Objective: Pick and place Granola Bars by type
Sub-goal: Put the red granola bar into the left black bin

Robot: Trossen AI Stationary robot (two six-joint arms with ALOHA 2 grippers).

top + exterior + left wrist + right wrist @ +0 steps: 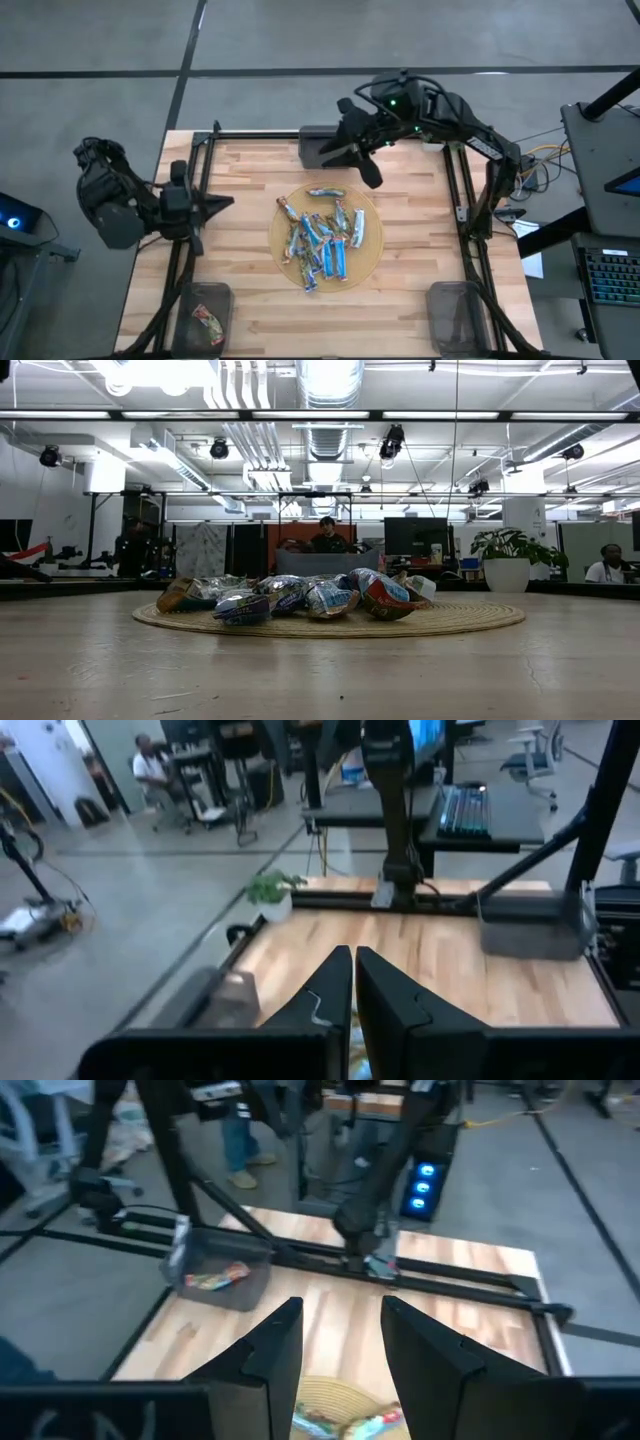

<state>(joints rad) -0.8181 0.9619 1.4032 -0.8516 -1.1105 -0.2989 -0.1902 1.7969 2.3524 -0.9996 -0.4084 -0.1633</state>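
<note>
Several shiny foil Granola Bars, blue, blue-white and red-brown, lie heaped on a round woven mat in the middle of the wooden table; the low view shows the pile on the mat. One more bar lies in the near left bin. My left gripper hangs shut and bare above the table's left side, pointing toward the mat. My right gripper hangs open above the far side of the mat, nothing between its fingers.
A grey bin stands at the near right corner, another at the far edge. Black frame rails run along the table's left, right and far sides. Bare wood lies around the mat. People sit in the room behind.
</note>
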